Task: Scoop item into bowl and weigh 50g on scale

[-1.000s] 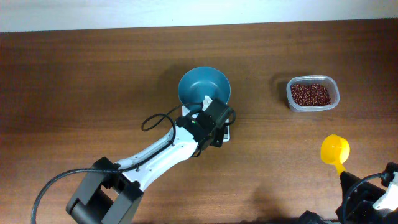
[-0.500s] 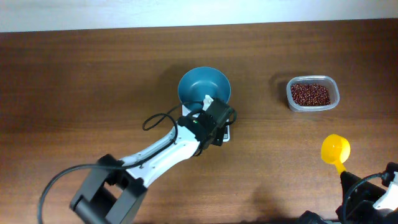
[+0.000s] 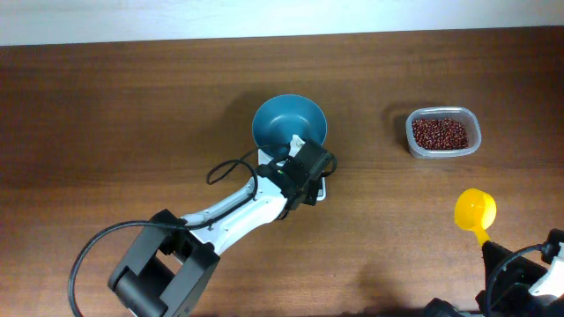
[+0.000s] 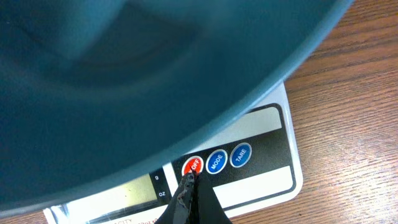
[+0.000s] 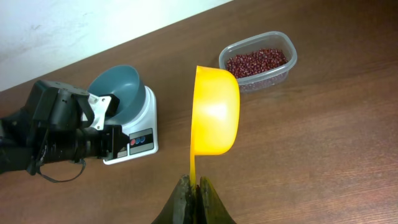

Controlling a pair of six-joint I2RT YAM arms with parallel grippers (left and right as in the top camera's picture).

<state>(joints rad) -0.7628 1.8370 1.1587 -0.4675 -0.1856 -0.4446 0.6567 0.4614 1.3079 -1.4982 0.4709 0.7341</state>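
The teal-blue bowl (image 3: 288,122) sits empty on the white scale (image 3: 315,190); it also shows in the right wrist view (image 5: 117,88). My left gripper (image 4: 188,180) is shut, its tip touching the scale's red button (image 4: 193,166) beside two blue buttons; the bowl (image 4: 124,81) fills the view above. My right gripper (image 5: 192,185) is shut on the handle of an empty yellow scoop (image 5: 215,112), also seen overhead (image 3: 475,212) at the lower right. The beans (image 3: 440,133) lie in a clear tub at the right, also in the right wrist view (image 5: 256,61).
The clear plastic tub (image 3: 473,129) stands on the brown wooden table (image 3: 132,114). The left arm's cable (image 3: 225,169) loops beside the scale. A pale wall edge runs along the table's far side.
The left arm's base has shifted slightly right while its gripper stays at the scale's buttons. The right arm and scoop have not moved.
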